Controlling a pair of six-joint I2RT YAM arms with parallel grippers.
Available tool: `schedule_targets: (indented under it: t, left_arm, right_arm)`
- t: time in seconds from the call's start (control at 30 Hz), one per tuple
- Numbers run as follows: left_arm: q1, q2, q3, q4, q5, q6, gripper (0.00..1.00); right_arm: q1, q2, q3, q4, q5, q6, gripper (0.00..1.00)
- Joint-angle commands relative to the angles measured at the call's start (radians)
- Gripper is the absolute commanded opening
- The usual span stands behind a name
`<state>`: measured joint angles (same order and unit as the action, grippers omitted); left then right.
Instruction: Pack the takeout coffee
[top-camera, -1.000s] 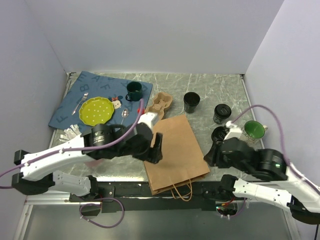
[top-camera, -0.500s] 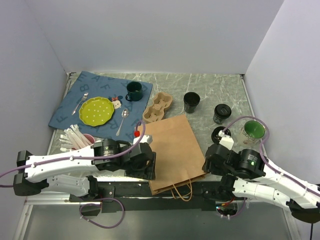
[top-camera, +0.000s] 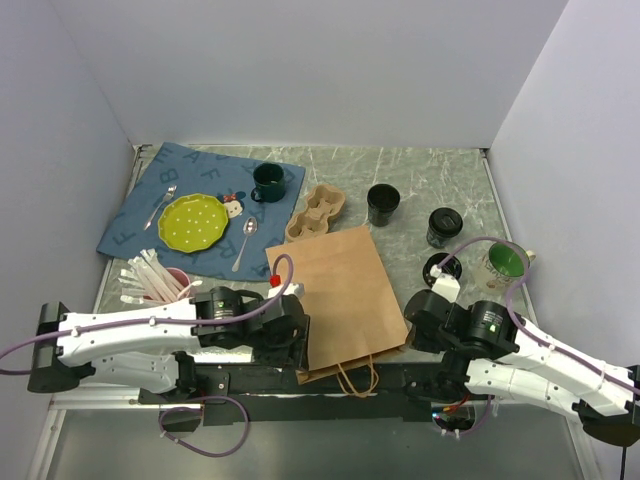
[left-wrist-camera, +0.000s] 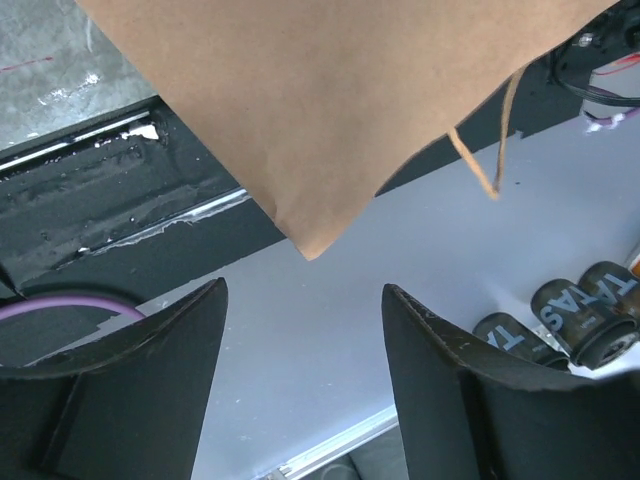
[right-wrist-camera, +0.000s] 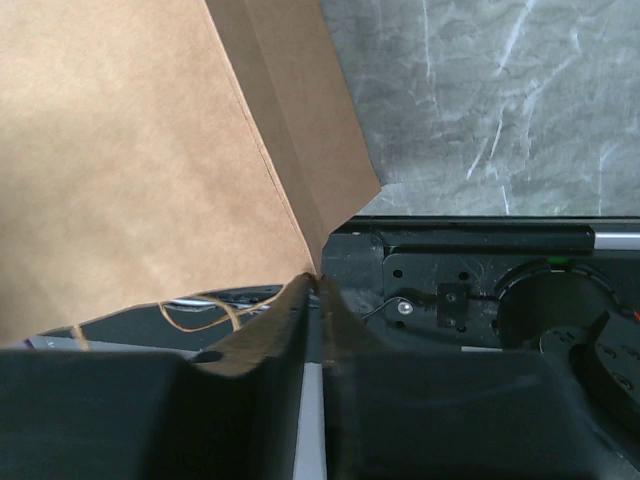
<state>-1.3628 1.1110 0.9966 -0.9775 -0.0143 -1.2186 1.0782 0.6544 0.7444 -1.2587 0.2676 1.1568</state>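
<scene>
The right fingers (right-wrist-camera: 308, 300) pinched a near corner of the paper bag (top-camera: 340, 290); the left fingers (top-camera: 288, 348) stood apart (another bag corner just ahead). The takeout coffee (top-camera: 444, 226) stood lidded on the surface (top-camera: 420, 175) beyond the bag.

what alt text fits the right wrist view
The hand appears to pinch the near corner of a brown paper bag lying flat on a grey marbled table. The bag's string handle shows at lower left.

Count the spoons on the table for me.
1: one spoon right of the green plate, on the blue mat. Others may be hidden.
</scene>
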Motion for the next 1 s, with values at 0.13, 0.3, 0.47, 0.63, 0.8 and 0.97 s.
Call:
schedule_targets:
  t: [0.13, 0.3, 0.47, 0.63, 0.8, 0.97]
  left_arm:
    - [-0.005, 0.058, 0.086, -0.062, -0.028, 0.010, 0.62]
    - [-0.004, 0.062, 0.285, -0.267, -0.148, 0.019, 0.64]
    - [-0.002, 0.102, 0.572, -0.394, -0.266, 0.098, 0.70]
    - [0.008, 0.108, 0.675, -0.392, -0.263, 0.125, 0.70]
    - [0.028, 0.096, 0.741, -0.394, -0.303, 0.171, 0.71]
    - [0.054, 0.095, 0.826, -0.394, -0.331, 0.225, 0.72]
  right_arm:
    - [0.005, -0.006, 0.058, 0.058, 0.033, -0.026, 0.00]
    - [0.003, -0.022, 0.134, 0.106, -0.034, -0.088, 0.00]
    - [0.005, -0.035, 0.254, 0.108, -0.074, -0.089, 0.00]
    - [0.005, -0.047, 0.369, 0.107, -0.056, -0.031, 0.00]
    - [0.003, -0.081, 0.433, 0.105, -0.013, 0.069, 0.00]
    - [0.005, -0.101, 0.473, 0.076, 0.028, 0.153, 0.00]
